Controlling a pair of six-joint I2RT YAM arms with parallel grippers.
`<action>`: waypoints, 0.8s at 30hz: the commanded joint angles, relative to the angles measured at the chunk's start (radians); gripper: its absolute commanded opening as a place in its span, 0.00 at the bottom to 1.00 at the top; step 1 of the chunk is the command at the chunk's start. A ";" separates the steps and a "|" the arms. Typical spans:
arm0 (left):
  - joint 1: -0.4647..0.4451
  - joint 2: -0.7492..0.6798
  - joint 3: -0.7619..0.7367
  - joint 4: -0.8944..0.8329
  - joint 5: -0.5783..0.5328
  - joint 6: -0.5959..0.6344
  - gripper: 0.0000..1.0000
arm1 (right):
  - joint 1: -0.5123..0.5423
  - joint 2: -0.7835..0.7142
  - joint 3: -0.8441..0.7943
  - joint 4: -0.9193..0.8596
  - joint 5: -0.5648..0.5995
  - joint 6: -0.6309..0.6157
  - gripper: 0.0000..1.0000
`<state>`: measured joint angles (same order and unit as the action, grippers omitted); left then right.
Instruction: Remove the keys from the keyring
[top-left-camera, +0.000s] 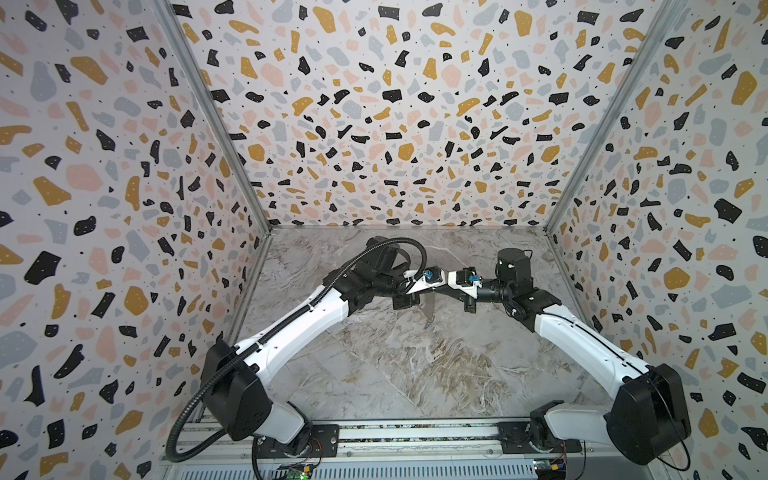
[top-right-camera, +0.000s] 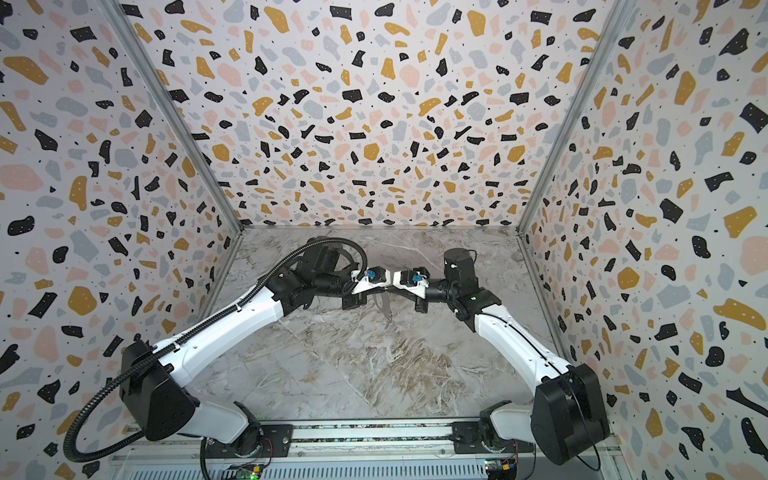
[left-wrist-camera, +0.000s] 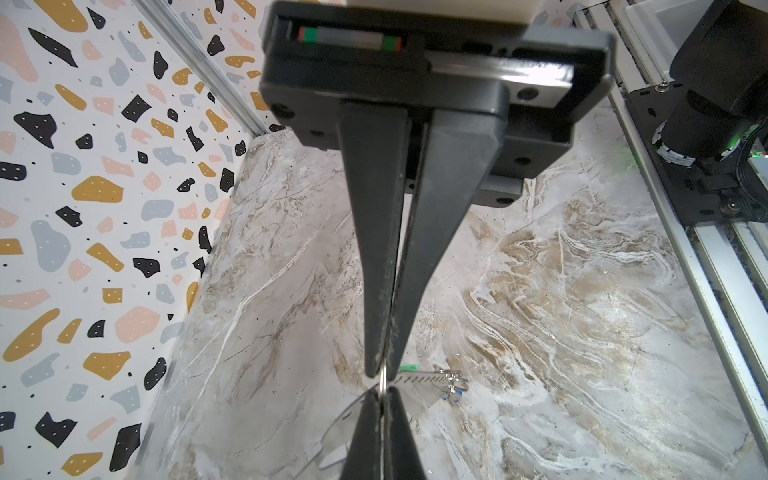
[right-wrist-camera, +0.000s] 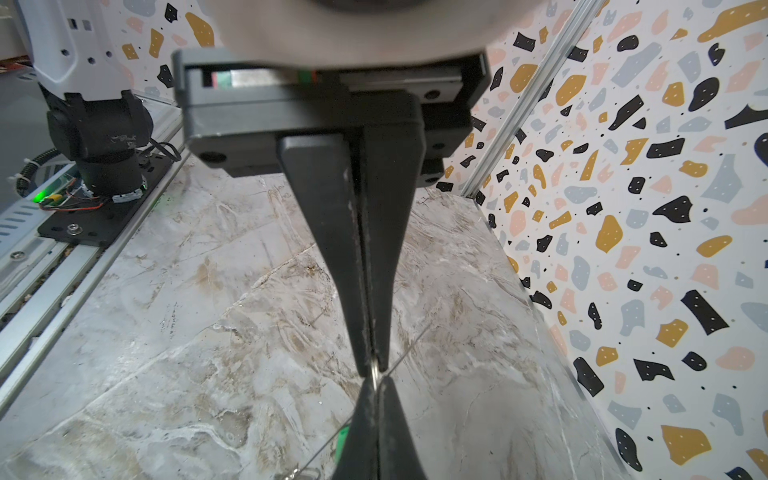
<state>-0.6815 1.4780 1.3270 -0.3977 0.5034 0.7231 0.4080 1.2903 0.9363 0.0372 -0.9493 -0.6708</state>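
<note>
The keyring (left-wrist-camera: 419, 388) is a thin grey plate with a row of slots and small metal rings (left-wrist-camera: 451, 376) at one end. It hangs above the marble floor, held edge-on between both grippers. My left gripper (left-wrist-camera: 380, 372) is shut on its edge, and my right gripper (right-wrist-camera: 374, 365) is shut on the same edge from the opposite side, tip to tip. A green key (left-wrist-camera: 407, 368) and a blue key (left-wrist-camera: 455, 397) hang at the rings. In both top views the keyring (top-left-camera: 429, 309) (top-right-camera: 386, 309) dangles under the meeting fingertips, with the blue key (top-left-camera: 427, 327) lowest.
The marble floor (top-left-camera: 415, 374) is boxed in by terrazzo-patterned walls (top-left-camera: 395, 124) at the back and on both sides. An aluminium rail (top-left-camera: 374, 440) carrying both arm bases runs along the front edge. A black cable hose (top-left-camera: 183, 415) loops beside the left arm.
</note>
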 joint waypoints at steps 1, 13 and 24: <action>-0.005 -0.018 0.024 0.014 0.002 0.018 0.13 | 0.004 -0.004 0.039 0.018 -0.027 0.024 0.00; 0.068 -0.204 -0.409 0.697 0.158 -0.260 0.28 | -0.009 -0.011 -0.010 0.179 -0.113 0.158 0.00; 0.068 -0.176 -0.436 0.829 0.236 -0.361 0.20 | -0.009 -0.006 -0.009 0.177 -0.123 0.159 0.00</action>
<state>-0.6136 1.2949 0.8989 0.3393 0.6964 0.4023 0.4030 1.2915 0.9245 0.1871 -1.0447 -0.5278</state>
